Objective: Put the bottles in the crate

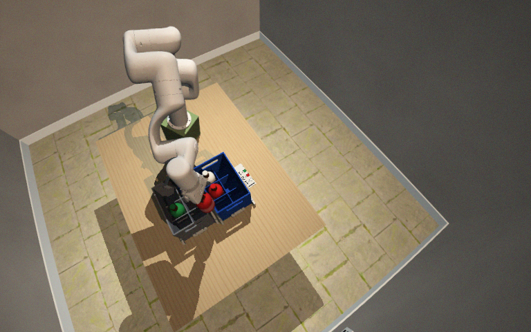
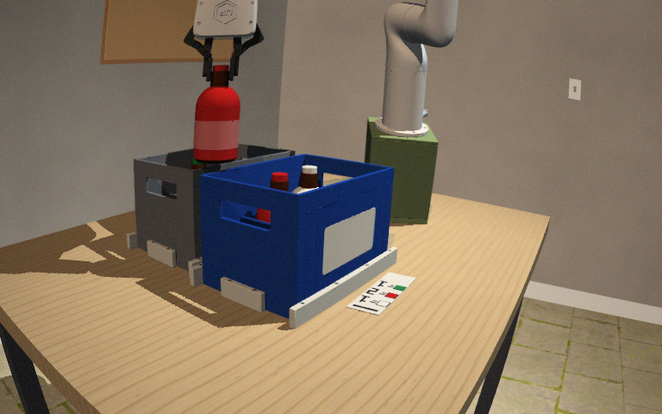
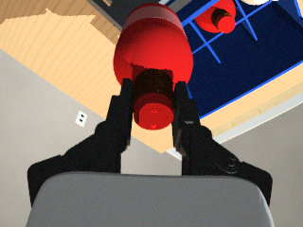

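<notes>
With our gripper [image 2: 221, 72] pinching the neck of the red-label bottle [image 2: 216, 124], which hangs upright above the seam between the grey crate [image 2: 165, 215] and the blue crate [image 2: 292, 234], we should center it over 1 free cell before lowering.

we count crates: 2, gray crate [image 2: 165, 204] + blue crate [image 2: 292, 234] | red bottles: 2 [image 2: 216, 122] [image 1: 214, 190] | white bottle: 1 [image 1: 210, 176] | green bottle: 1 [image 1: 177, 209] | pick list: 1 [image 2: 381, 292]
</notes>
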